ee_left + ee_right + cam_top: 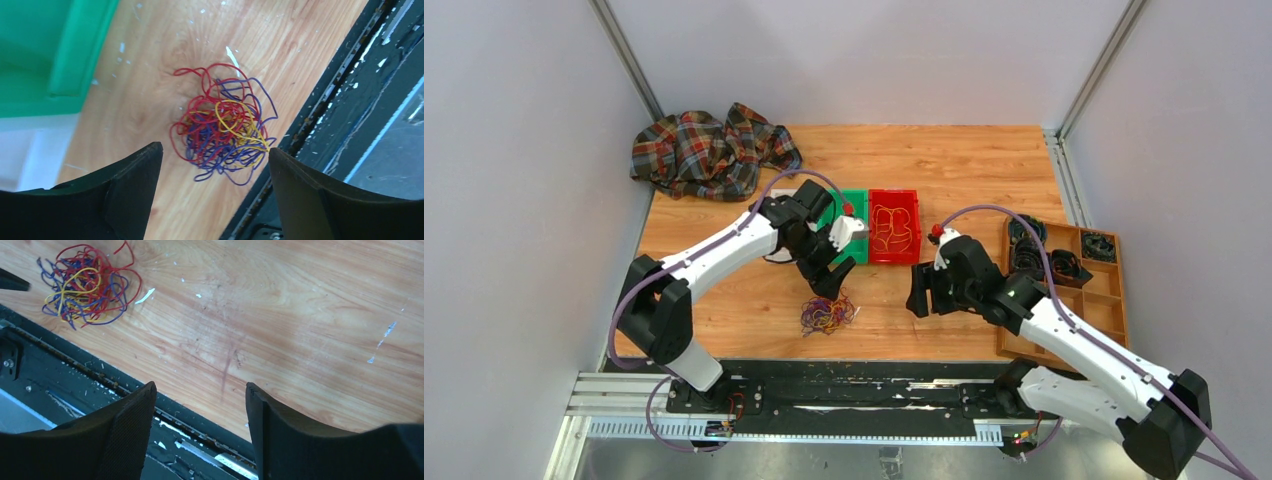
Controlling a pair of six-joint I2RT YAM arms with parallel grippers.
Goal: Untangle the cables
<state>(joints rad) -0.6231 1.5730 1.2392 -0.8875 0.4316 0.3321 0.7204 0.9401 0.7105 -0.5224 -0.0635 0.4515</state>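
The cables point(827, 315) lie in one tangled ball of thin red, purple-blue and yellow wires on the wooden table near its front edge. The left wrist view shows the cables point(223, 130) just ahead of my left gripper point(215, 150), which hovers above them, open with nothing between its fingers. In the top view the left gripper point(834, 282) sits right above the ball. My right gripper point(918, 300) stands to the right of the ball, apart from it, open and empty. In the right wrist view the cables point(85, 282) lie at the far upper left, away from the right gripper point(199, 387).
A green bin point(849, 207) and a red bin point(905, 203) holding yellow wires sit behind the ball. A plaid cloth point(709, 150) lies at the back left. A wooden tray point(1114, 295) with black coiled rings stands at the right. The black rail point(854, 385) runs along the front edge.
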